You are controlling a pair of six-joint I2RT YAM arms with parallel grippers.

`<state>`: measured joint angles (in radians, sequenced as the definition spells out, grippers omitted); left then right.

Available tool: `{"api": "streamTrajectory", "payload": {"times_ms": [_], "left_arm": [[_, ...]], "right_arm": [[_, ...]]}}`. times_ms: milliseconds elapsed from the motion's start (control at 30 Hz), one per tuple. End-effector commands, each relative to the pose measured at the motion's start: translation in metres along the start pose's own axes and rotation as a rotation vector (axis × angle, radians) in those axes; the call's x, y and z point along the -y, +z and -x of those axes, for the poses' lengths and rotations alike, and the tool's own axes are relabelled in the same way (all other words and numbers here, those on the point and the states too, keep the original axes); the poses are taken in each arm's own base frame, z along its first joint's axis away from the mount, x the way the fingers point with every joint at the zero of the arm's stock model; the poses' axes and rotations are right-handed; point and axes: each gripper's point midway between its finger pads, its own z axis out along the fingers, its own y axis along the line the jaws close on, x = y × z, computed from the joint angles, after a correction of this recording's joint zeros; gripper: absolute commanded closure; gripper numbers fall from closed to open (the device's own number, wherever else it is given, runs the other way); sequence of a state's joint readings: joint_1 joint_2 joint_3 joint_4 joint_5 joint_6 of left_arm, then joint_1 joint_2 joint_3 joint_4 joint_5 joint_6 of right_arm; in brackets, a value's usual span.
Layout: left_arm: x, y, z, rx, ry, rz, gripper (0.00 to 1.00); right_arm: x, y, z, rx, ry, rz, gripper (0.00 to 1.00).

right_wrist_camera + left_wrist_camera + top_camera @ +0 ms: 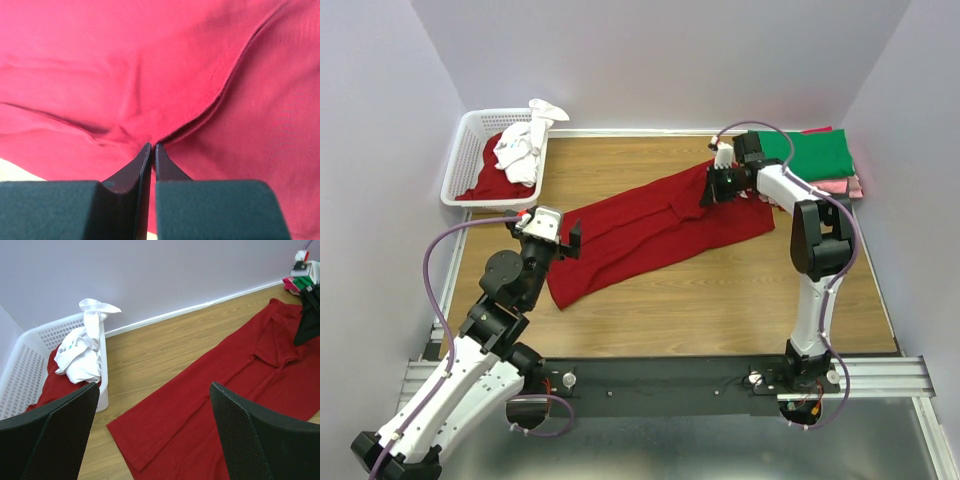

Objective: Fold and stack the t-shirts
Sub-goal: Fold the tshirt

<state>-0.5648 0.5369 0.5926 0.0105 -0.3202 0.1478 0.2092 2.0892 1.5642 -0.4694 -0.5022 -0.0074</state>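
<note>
right tool [150, 147] – pinched shut on a fold of the red shirt [650, 235] | left tool [154, 386] – wide, empty, beside its other end | shirt lies long across the worktop [720, 290], fold unfinished | green-topped stack [815, 150] far right | basket [460, 165] holds more shirts [520, 150], unfolded

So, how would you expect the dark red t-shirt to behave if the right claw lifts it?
Probably floppy: the dark red t-shirt lies flat and creased on the table, bunching where the right claw pinches it. It would likely drape and trail rather than keep its shape. It looks like thin cloth, so probably light.
</note>
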Motion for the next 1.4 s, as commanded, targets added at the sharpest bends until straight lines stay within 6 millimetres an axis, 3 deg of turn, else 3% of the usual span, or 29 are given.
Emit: {"api": "streamTrajectory", "payload": {"times_ms": [0,300,400,500,667,867,967,1067,1100,1167,1200,1233,1267,1300,1333,1367], "left_arm": [[0.0,0.0,0.012,0.039,-0.023,-0.004,0.02],[-0.001,0.001,0.009,0.028,-0.019,0.003,0.02],[0.0,0.002,0.006,0.018,-0.015,0.001,0.02],[0.002,0.003,0.005,0.013,-0.013,-0.005,0.02],[-0.003,0.002,0.005,0.009,-0.052,0.025,0.02],[-0.016,-0.007,0.011,0.039,-0.116,0.093,0.02],[-0.024,-0.012,0.015,0.056,-0.183,0.14,0.02],[-0.033,-0.013,0.007,0.007,-0.295,0.229,0.02],[-0.026,-0.01,0.007,-0.006,-0.351,0.203,0.02],[-0.013,0.0,-0.002,-0.072,-0.409,0.165,0.04],[-0.004,0.005,-0.006,-0.097,-0.517,0.151,0.05],[0.009,0.008,-0.016,-0.157,-0.557,0.11,0.07],[0.01,0.018,-0.027,-0.219,-0.59,0.126,0.1],[0.016,0.022,-0.035,-0.268,-0.694,0.138,0.14],[0.024,0.025,-0.057,-0.38,-0.734,0.141,0.17],[0.02,0.026,-0.069,-0.431,-0.795,0.183,0.21]], "right_arm": [[-0.014,0.006,0.019,0.022,0.04,0.101,0.87],[-0.021,0.038,0.06,0.056,0.122,0.236,0.86],[-0.025,0.044,0.08,0.083,0.138,0.275,0.78],[-0.027,0.057,0.081,0.067,0.183,0.335,0.73],[-0.042,0.045,0.112,0.129,0.151,0.401,0.51],[-0.062,0.009,0.151,0.234,0.039,0.437,0.48],[-0.062,-0.007,0.152,0.262,-0.046,0.417,0.48],[-0.069,-0.031,0.131,0.254,-0.142,0.439,0.47],[-0.076,-0.045,0.119,0.25,-0.163,0.431,0.43],[-0.075,-0.052,0.1,0.244,-0.235,0.401,0.43],[-0.076,-0.058,0.095,0.245,-0.25,0.382,0.43],[-0.065,-0.051,0.074,0.208,-0.225,0.333,0.43],[-0.07,-0.067,0.075,0.233,-0.268,0.301,0.43],[-0.066,-0.069,0.067,0.225,-0.266,0.276,0.43],[-0.066,-0.075,0.053,0.213,-0.267,0.251,0.43],[-0.065,-0.076,0.044,0.201,-0.263,0.241,0.43]]}}
